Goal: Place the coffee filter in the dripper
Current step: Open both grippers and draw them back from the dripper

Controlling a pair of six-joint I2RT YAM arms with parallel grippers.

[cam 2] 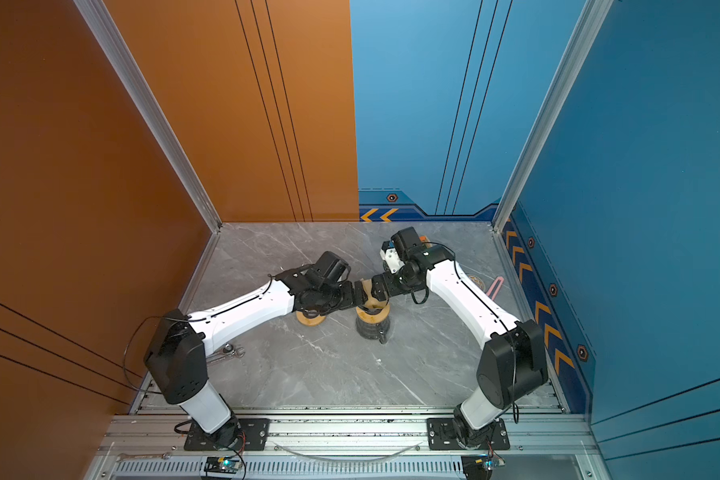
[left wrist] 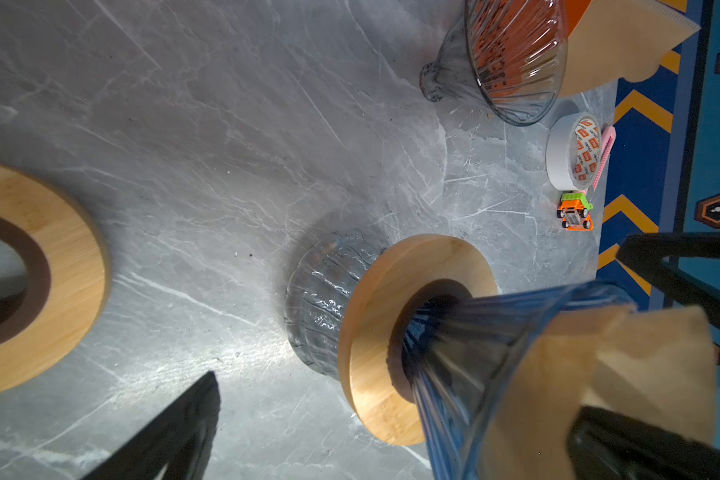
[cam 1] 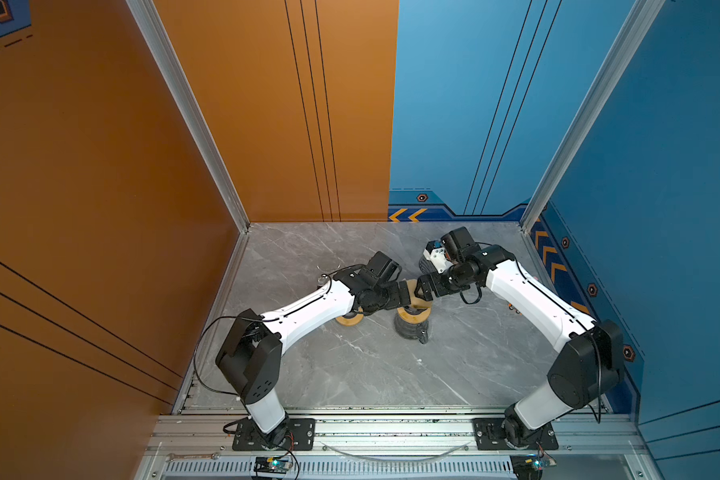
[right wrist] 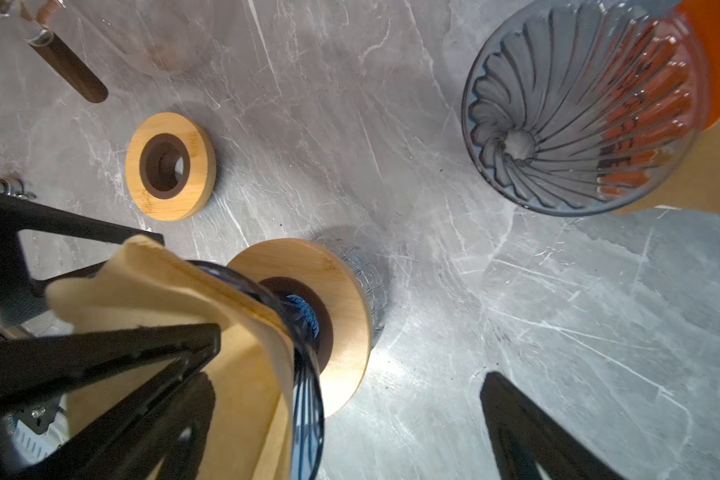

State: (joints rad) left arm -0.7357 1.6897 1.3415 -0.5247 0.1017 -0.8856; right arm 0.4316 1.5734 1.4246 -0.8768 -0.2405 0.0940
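Lower left, we judge the filter (right wrist: 163,291) light, limp paper, best pinched at its free rim above the fragile dripper (right wrist: 306,386); left fingers (left wrist: 175,424) and right fingers (right wrist: 528,428) spread, empty.

On the counter (cam 1: 350,374) are two glass drippers, an upright dripper (left wrist: 454,353) and a tipped dripper (right wrist: 558,124), and two wooden rings, a loose ring (right wrist: 202,174) and a seated ring (right wrist: 308,257). There is one ribbed glass carafe (left wrist: 321,299), one opened paper filter (right wrist: 150,282), one stack of spare filters (left wrist: 624,45), one tape roll (left wrist: 566,153), one toy truck (left wrist: 575,210), one pink tool (left wrist: 608,145) and one dark-handled glass vessel (right wrist: 71,75). There are also two robot arms, the left arm (cam 1: 308,307) and the right arm (cam 1: 533,299), and two wrenches, a counter wrench (cam 2: 225,354) and a frame wrench (cam 2: 142,457).
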